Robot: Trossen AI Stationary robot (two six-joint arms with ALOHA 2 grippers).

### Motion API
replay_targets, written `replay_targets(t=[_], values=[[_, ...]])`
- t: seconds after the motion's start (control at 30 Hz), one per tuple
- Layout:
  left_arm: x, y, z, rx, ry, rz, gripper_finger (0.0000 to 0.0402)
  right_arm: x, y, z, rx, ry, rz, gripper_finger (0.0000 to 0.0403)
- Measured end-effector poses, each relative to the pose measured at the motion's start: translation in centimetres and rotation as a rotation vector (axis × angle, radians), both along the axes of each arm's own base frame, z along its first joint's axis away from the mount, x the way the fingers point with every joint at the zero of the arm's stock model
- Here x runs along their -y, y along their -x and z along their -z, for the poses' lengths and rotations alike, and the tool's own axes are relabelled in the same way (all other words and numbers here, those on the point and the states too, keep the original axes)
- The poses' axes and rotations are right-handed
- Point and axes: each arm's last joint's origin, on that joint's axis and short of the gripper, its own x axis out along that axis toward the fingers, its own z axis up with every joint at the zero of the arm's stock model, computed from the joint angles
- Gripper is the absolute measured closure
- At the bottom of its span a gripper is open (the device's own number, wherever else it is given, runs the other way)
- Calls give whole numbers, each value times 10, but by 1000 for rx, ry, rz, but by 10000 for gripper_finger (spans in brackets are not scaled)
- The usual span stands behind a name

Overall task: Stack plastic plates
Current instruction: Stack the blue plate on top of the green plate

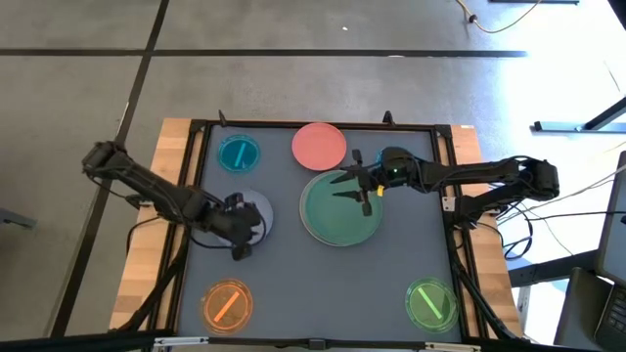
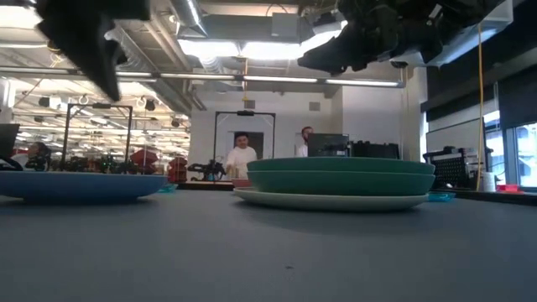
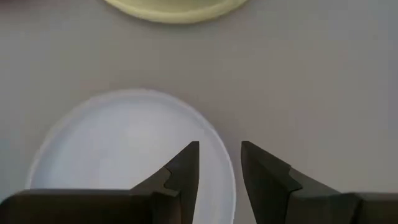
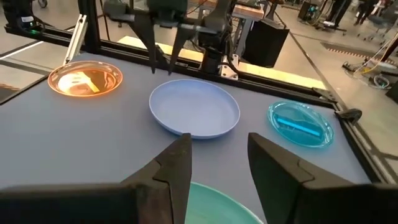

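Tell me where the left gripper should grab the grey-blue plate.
Grip the grey-blue plate by its thin raised rim, one finger inside and one outside. It lies flat on the mat, so come from above at the edge under the left gripper, whose part-open fingers hover above it.

A robotics lab or workshop in a big open industrial hall: bare concrete floor [image 1: 293,78] with dark seams, exposed ducts [image 2: 252,25] and strip lights overhead. The grey table [image 1: 323,284] sits in a black metal frame [image 1: 313,125] on wooden boards, with cables [image 1: 509,15] trailing over the floor. Behind it stand more benches with gear [image 2: 109,164], a monitor [image 2: 327,145], a doorway, and two people [image 2: 242,155] at work
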Motion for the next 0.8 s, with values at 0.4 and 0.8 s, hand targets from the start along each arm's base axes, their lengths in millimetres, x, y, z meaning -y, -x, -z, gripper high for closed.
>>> replay_targets(t=[0.4,0.8], values=[[23,-7,35,-186,-5,59,289,1,1,5,-51,2,52,253],[32,-18,76,-383,2,51,289,1,1,5,-49,2,52,253]])
